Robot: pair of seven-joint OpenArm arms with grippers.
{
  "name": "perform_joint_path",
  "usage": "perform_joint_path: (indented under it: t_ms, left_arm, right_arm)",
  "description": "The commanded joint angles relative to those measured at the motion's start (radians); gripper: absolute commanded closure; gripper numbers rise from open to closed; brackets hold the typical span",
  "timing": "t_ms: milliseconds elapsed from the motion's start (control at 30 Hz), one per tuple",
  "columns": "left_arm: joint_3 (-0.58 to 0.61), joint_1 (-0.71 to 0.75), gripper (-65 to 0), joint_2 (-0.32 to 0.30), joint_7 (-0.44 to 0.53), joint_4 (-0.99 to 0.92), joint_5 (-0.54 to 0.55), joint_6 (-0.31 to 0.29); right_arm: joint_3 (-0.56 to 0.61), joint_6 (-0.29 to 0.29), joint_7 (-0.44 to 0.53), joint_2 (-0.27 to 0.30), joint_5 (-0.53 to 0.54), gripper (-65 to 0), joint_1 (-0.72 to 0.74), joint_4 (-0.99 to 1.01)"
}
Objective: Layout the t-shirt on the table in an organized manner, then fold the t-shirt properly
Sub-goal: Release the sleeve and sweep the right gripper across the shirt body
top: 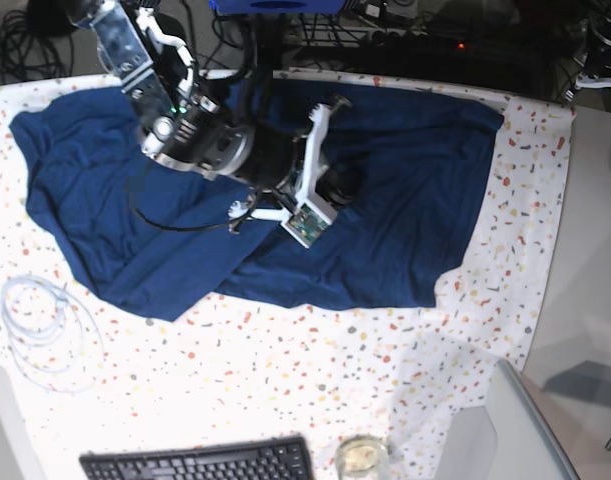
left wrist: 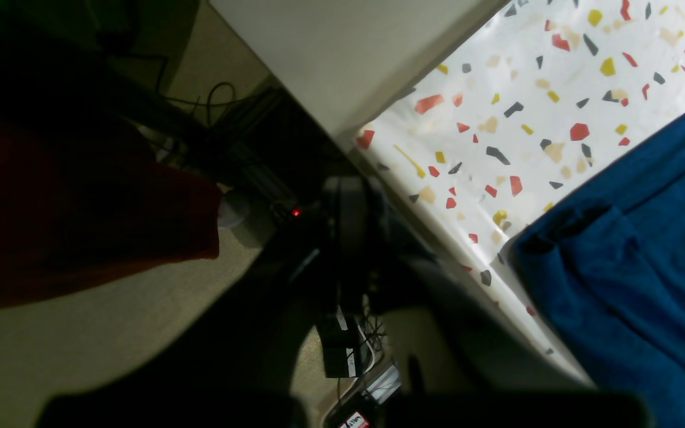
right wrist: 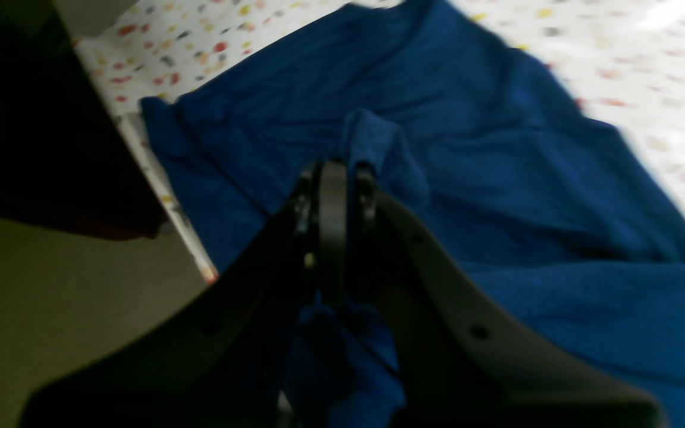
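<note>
**Right pincer pinching a fold of the t-shirt**

The t-shirt (top: 405, 190), plain dark blue, lies spread over the far half of the table (top: 285, 390), wrinkled, one end reaching the table's far edge. In the base view a single arm leans in over the middle of the shirt; this is the arm with the right wrist camera.

Right pincer (right wrist: 333, 172): tips pressed together with a raised ridge of the t-shirt (right wrist: 497, 178) caught between them. More blue fabric bunches beneath the fingers.

Left pincer: partly in the base view, at the upper right edge. In its own wrist view only dark shapes fill the lower frame, fingertips not distinguishable; it is closed, with nothing seen in it. That view takes in the table (left wrist: 497, 119) edge with a rumpled corner of the t-shirt (left wrist: 646, 267) just beside that edge.

Also on the table, on the near side from the shirt: a coil of white cable (top: 40, 325), a black keyboard (top: 200, 463) and a small glass jar (top: 363, 457) next to the keyboard.
</note>
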State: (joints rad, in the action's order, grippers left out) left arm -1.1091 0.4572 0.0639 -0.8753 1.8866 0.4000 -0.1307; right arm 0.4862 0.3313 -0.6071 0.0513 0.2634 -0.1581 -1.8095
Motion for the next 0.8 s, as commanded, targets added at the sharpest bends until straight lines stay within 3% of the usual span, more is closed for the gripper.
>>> perform_joint_path:
  t_ms: [0, 267, 433, 767]
  left_arm:
    - [-0.007, 0.01, 0.0, -0.011, 0.018, 0.015, 0.004, 0.001]
    - [-0.007, 0.013, 0.0, -0.009, 0.018, 0.017, 0.004, 0.001]
    - [-0.001, 0.031, 0.0, -0.008, 0.018, 0.017, 0.004, 0.001]
    - [0.001, 0.048, 0.0, -0.008, 0.018, 0.015, 0.004, 0.001]
  right_arm:
    - [0.001, -0.005, 0.017, -0.014, 0.009, 0.0, 0.021, 0.007]
    - [0.004, -0.013, 0.017, -0.11, 0.01, 0.0, 0.137, 0.221]
    - [0.004, -0.014, 0.016, -0.159, 0.01, 0.0, 0.193, 0.253]
    - [0.039, -0.016, 0.019, -0.187, 0.015, 0.0, 0.262, 0.253]
